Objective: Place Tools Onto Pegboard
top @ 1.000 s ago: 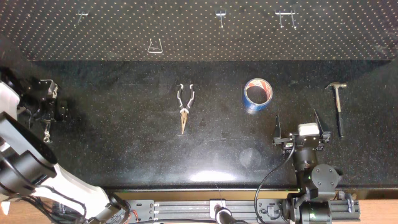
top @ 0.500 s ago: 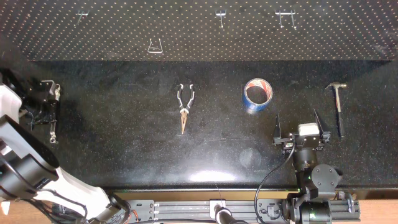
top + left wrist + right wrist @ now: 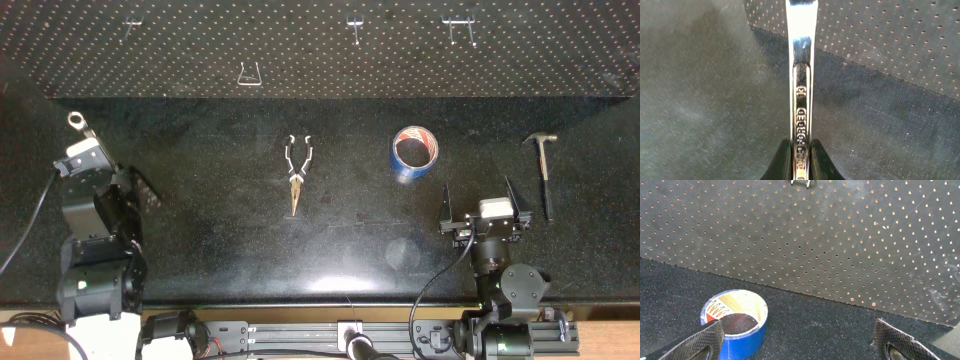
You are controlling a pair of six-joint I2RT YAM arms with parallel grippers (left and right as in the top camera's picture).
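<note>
I log the left pincer [image 3: 801, 150] clamped on the wrench [image 3: 801, 75], above the left of the worktop [image 3: 220, 230], pointing at the pegboard [image 3: 300, 45]. Right pincer [image 3: 800, 337] gapes empty near the tape [image 3: 735, 315]. Pliers [image 3: 297, 170] lie centre, hammer [image 3: 543, 165] right.

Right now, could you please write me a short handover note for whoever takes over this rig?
Left gripper: shut on the wrench, held at the table's left side, ring end toward the pegboard.
Right gripper: open, holding nothing, at the table's right, facing the tape roll.
On the table: pliers in the middle, tape roll to their right, hammer far right.
Done: wrench picked up; no tool hangs on the hooks yet.
Left: hang the wrench, then the pliers, tape roll and hammer.
</note>
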